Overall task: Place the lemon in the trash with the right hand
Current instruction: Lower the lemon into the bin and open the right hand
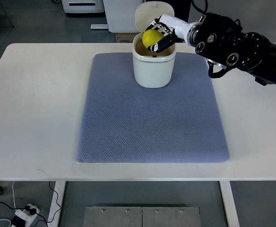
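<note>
- The right hand reaches in from the picture's right edge on a black arm with a white wrist section, ending over the open mouth of the trash bin.
- Its fingers are curled around the lemon; dark fingers lie under and to the right of the fruit, and lighter parts of the hand sit above and behind it.
- The lemon, yellow and rounded, sits on the left, outer side of the hand, held just above the bin's rim and within the outline of the opening.
- The bin is a white, rounded container with its lid tipped up behind it.
- The bin stands at the far edge of a blue-grey mat, which lies flat on the white table.
- The left hand does not show.
</note>
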